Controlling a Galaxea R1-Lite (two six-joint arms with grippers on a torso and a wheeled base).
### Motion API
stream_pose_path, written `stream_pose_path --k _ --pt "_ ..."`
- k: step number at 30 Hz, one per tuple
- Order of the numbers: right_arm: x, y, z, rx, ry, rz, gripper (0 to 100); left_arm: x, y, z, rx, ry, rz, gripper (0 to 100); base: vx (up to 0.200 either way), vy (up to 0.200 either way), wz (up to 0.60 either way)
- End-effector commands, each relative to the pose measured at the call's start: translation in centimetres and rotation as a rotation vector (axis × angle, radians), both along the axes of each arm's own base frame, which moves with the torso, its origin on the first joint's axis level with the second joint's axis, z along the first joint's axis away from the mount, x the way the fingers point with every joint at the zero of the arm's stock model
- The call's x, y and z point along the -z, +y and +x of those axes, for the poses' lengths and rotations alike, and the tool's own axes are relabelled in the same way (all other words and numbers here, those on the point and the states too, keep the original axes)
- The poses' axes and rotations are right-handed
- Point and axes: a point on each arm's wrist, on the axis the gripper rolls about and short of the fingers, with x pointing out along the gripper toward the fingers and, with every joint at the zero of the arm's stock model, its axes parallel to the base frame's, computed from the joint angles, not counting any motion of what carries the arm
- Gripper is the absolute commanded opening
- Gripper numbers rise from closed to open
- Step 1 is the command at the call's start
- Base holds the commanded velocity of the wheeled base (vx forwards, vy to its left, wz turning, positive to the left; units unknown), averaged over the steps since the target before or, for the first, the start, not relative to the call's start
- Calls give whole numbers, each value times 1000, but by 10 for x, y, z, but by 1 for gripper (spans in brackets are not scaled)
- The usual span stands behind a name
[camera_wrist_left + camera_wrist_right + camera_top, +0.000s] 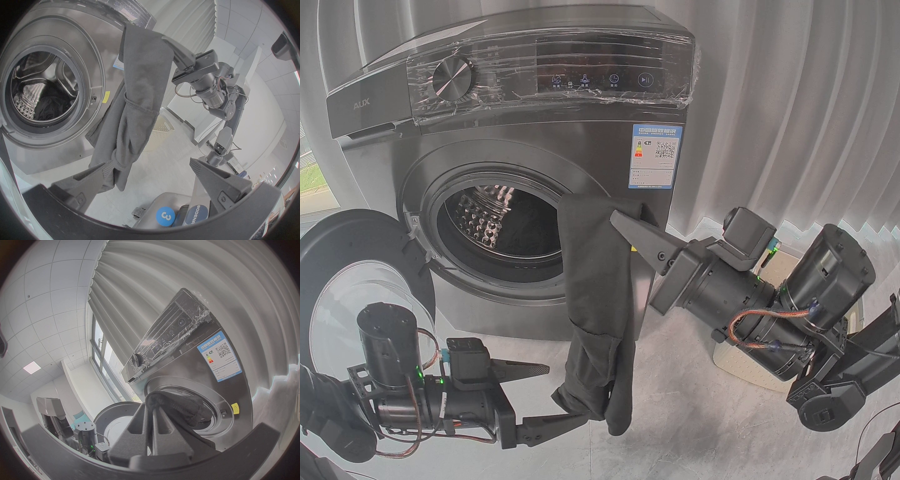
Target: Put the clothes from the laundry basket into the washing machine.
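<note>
A dark grey garment (600,281) hangs in front of the washing machine (506,144), just right of its open drum (500,225). My right gripper (617,217) is shut on the garment's top edge, seen close up in the right wrist view as the right gripper (154,407) with the cloth (181,405) bunched over its tips. My left gripper (565,394) is open low down, one fingertip at the garment's bunched bottom end (120,162) and nothing between its fingers yet. Dark clothes (51,107) lie inside the drum. The cream laundry basket (737,369) stands on the floor behind my right arm.
The round machine door (356,275) is swung open to the left, just above my left arm. White curtains (800,112) hang behind and to the right of the machine. Pale floor (687,412) stretches below the garment.
</note>
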Motion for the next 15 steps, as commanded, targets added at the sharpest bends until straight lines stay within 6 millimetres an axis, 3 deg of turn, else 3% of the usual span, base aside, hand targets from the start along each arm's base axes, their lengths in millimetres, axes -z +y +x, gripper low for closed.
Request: stream_pose_path --k 1,8,15 --pt "1 0 -1 -3 1 -1 0 25 -10 14 1 60 41 100 0 0 0" --pt "0 1 -2 -6 0 0 0 52 -24 36 -38 21 21 100 0 0 0" --pt "-1 3 -5 -17 -6 3 0 64 -30 49 -63 -18 -5 100 0 0 0"
